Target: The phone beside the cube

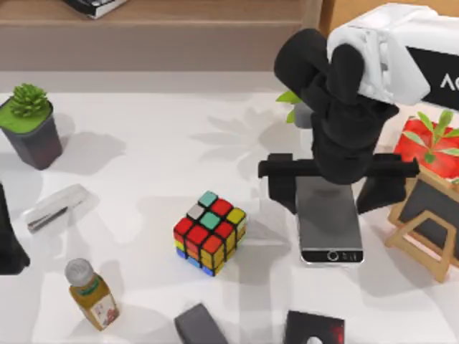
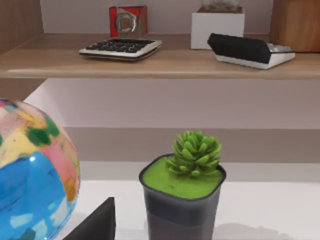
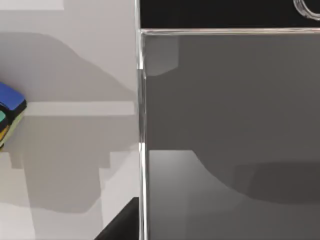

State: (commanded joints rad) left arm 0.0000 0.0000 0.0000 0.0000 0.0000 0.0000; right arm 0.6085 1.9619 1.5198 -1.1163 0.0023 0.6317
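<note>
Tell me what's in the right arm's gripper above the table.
The phone is held above the table in the right gripper, home-button end showing toward the table's front edge. Its far end is covered by the arm. The cube sits apart, to its left.

1. Cube (image 1: 209,233) sits near ctr of worktop (image 1: 143,172); phone (image 1: 330,226) at its 3 o'clock, near but apart, held level above worktop, home-button end toward 6.
2. Right tool (image 1: 337,183) over phone's far end, fingers gripping either side.
3. Potted plant (image 1: 30,125) at cube's 10 o'clock, well apart, by worktop's left side.
4. Bottle (image 1: 92,294) at cube's 8 o'clock.
5. Chalkboard (image 1: 427,222) at phone's 3 o'clock, just beside.
6. Left arm (image 1: 8,236) parked at left edge.
7. Shelf (image 1: 179,21) behind worktop, at 12.
</note>
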